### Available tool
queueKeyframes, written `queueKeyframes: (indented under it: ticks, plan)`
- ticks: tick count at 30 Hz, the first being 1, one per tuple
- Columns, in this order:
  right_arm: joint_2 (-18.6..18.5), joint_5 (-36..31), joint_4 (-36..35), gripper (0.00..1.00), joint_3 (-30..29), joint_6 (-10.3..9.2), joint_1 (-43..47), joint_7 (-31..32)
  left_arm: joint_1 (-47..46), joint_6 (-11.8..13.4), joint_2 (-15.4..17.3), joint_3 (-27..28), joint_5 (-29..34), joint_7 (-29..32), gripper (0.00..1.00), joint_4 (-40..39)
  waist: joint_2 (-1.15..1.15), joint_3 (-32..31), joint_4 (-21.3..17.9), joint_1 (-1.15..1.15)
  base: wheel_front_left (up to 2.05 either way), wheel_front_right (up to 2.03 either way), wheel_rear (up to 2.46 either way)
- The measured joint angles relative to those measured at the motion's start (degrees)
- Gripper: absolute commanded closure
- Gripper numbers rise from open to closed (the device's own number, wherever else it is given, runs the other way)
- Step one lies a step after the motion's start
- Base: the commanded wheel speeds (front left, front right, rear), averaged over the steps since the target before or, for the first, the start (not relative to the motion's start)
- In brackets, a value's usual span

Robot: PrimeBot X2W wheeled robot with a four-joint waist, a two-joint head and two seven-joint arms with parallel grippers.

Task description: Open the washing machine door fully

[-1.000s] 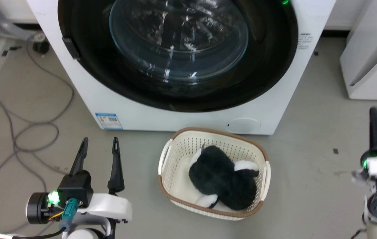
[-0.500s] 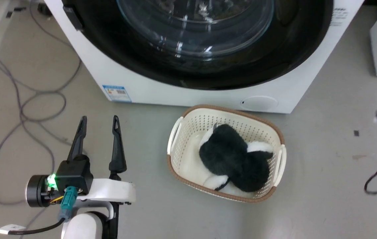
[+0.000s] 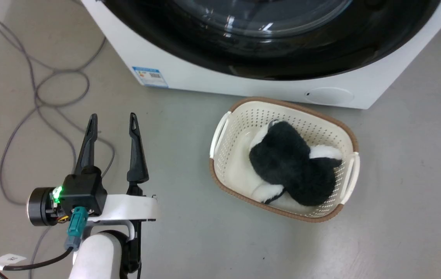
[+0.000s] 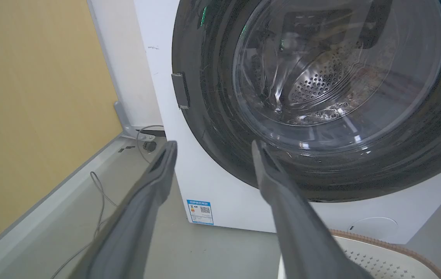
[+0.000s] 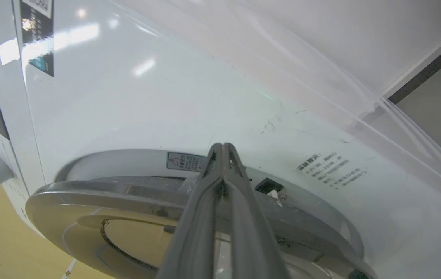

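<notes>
Black fingers of my left gripper (image 3: 113,115) hang spread and empty above the near floor (image 3: 189,155). My head view has shifted, so the basket (image 3: 282,101) sits higher. Farther, my right gripper (image 5: 222,146), pinched shut, has arrived at the rim of the washing machine door (image 5: 108,192); opening can begin.

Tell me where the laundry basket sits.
Head view: the laundry basket stands on the floor right of centre, just before the washing machine, right of the left gripper.

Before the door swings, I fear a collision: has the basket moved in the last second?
No. The basket stays just below the round flap on the washer; only the camera turned.
</notes>
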Motion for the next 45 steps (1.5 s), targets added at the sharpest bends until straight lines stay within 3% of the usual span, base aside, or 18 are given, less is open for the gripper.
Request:
queueKeyframes:
  ticks: [19, 28, 45]
  plan:
    - [-5.41, 9.72, 6.06, 1.0, 8.75, -0.01, -8.33, 15.25, -2.14, 1.75, -0.01, -1.04, -0.51, -2.38, 0.0, 0.0, 0.0, 3.48, 1.94, -0.01, 0.0, 0.0, 0.0]
    - [-4.92, 16.74, 6.59, 1.0, 12.57, -0.02, -8.14, 22.14, -2.05, 2.0, -0.01, -0.01, 0.1, -3.42, 0.0, 0.27, 0.0, 1.89, 1.18, 0.0, 0.0, 0.0, 0.0]
    - [-2.92, 21.13, -5.16, 1.0, 17.53, -0.01, 11.33, 30.58, 3.74, 0.58, 0.05, 2.61, 1.1, -3.45, 0.0, 1.72, 0.0, -7.0, -2.45, -0.01, 0.0, 0.0, 0.0]
